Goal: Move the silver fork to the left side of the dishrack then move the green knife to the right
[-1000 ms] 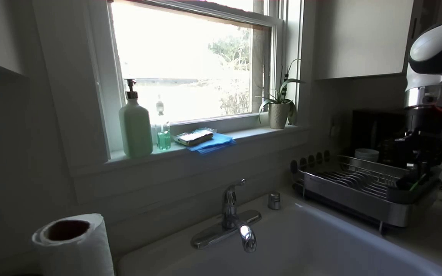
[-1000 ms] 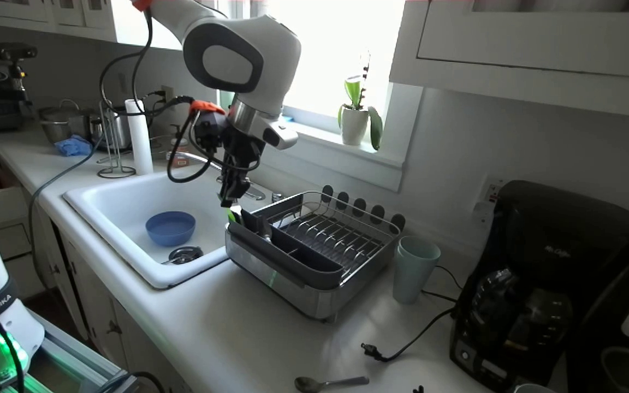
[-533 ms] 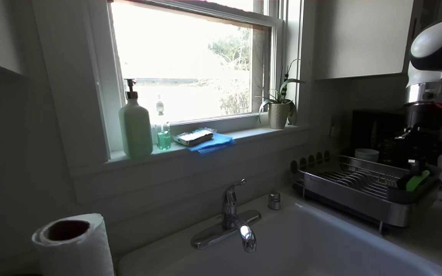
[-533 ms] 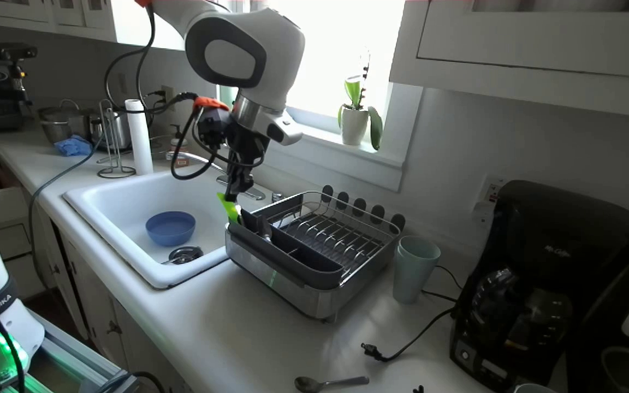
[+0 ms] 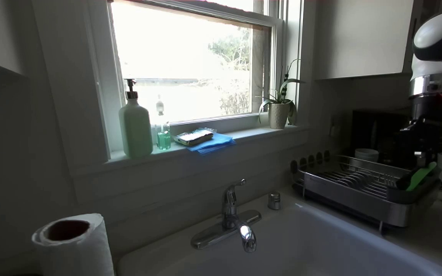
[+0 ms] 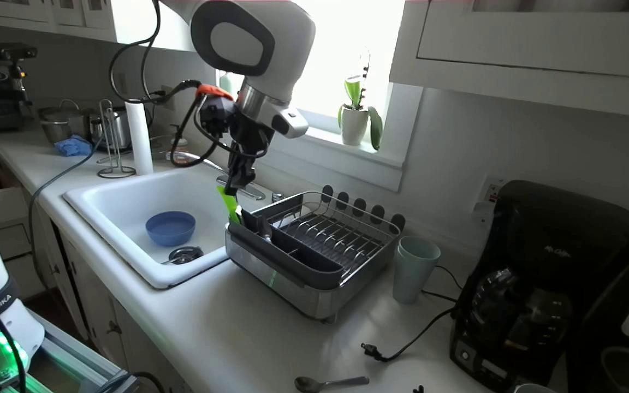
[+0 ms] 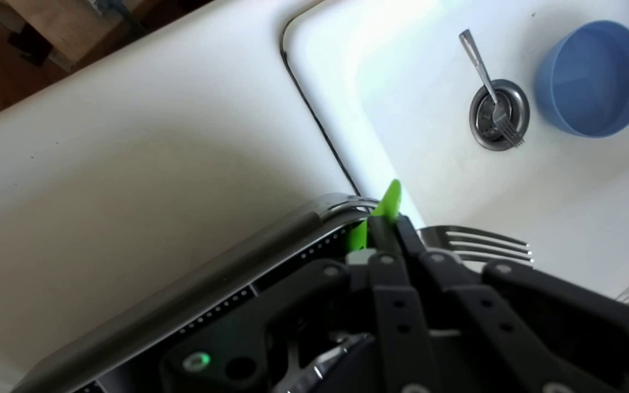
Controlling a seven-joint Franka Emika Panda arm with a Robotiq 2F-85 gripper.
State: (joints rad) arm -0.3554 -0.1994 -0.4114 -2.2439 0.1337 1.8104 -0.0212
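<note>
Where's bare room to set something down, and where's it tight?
Bare: counter between sink, dishrack and spoon; wire slots between caddy and oval pegs. Crowded: the caddy's sink end, where green knife and fork jut up; counter by cups, cord and coffee maker.

Knife (image 7: 389, 202): bright green. Gripper (image 7: 393, 224): black. Dishrack (image 6: 287, 292): silver-grey, with a faint green streak. Cutlery caddy (image 6: 276, 255): charcoal, a line of pale dots inside. Fork (image 7: 488, 84) at the drain (image 7: 477, 121): silver. Bowl (image 7: 593, 82): plain blue. Sink (image 7: 429, 142): white. Tumblers (image 6: 409, 278): pale aqua. Coffee maker (image 6: 571, 218): black, pale lettering (image 6: 557, 251). Soap bottle (image 5: 136, 128): pale green, dark pump (image 5: 131, 87). Plant pot (image 5: 278, 116): off-white.
</note>
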